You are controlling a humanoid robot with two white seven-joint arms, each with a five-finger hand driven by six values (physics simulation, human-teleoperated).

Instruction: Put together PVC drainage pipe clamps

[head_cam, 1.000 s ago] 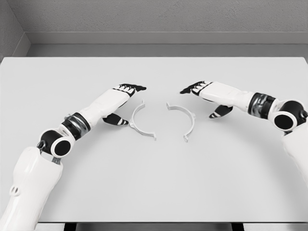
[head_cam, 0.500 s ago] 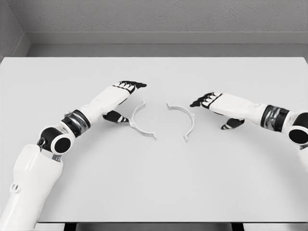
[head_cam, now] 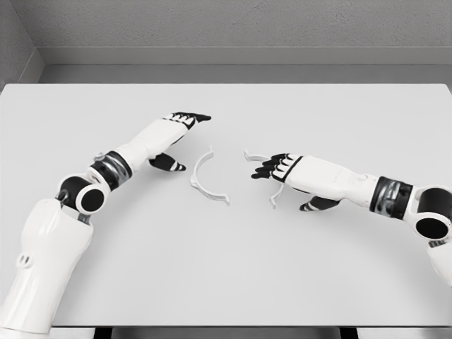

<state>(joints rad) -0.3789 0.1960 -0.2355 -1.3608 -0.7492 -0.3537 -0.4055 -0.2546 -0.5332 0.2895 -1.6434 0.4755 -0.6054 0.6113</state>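
Your right hand (head_cam: 282, 173) sits low over the surface (head_cam: 233, 268), fingers (head_cam: 267, 168) extended and loosely spread, pointing left, thumb (head_cam: 314, 205) dropped below the palm. It holds nothing. The hand lies directly over the right clamp half (head_cam: 273, 198); only that half's upper end and lower tab show on either side of the hand. You cannot tell from this view whether the fingers touch the part.

Your left hand (head_cam: 173, 138) is also empty: fingers (head_cam: 191, 117) stretched out straight toward the right, thumb (head_cam: 168, 164) hanging apart beneath. It sits just left of the left clamp half (head_cam: 203, 182), near but not touching it.

Both clamp halves lie flat at mid-surface, open sides facing each other, a clear gap between them, not joined.

The white forearms run outward to the lower left and lower right. A grey wall (head_cam: 233, 25) stands behind the far edge.
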